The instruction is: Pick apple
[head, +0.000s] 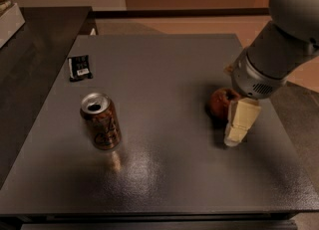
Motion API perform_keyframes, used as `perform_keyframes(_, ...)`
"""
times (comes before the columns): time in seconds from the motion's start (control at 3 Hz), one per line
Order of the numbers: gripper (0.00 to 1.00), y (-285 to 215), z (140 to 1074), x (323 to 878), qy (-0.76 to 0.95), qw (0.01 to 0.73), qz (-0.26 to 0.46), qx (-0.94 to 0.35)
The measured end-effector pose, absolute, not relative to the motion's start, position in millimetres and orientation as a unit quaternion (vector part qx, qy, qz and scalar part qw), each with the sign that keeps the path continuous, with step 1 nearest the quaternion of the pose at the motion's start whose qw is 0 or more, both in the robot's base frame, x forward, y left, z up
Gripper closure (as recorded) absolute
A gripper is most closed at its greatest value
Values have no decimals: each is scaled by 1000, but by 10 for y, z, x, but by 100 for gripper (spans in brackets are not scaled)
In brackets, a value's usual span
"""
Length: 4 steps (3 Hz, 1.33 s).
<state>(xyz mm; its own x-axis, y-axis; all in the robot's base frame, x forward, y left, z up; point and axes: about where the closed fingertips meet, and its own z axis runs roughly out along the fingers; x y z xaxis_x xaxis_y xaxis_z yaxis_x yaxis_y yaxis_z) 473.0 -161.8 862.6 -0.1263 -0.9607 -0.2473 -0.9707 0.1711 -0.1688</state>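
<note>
lab: robot hand (231, 132) over grey table (164, 64)

Dim, warm-toned light fills the scene. The dark surface (164, 64) carries a broad soft sheen on the camera side of the can (101, 121), with a pale streak of the can's reflection in it. The can's silver rim catches a small highlight. Far to the right of the can, the tool (238, 124) stands out pale just beside the dull, dark apple (221, 102), with a short soft shadow under them.
</note>
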Motion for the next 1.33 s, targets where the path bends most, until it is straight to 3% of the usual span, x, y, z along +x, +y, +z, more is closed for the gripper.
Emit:
perform_keyframes(0.33,17,-1630,8533,4745,752,138,18,-644)
perform_keyframes(1.33,88,-1511,8859,4770,741,150,25,-654)
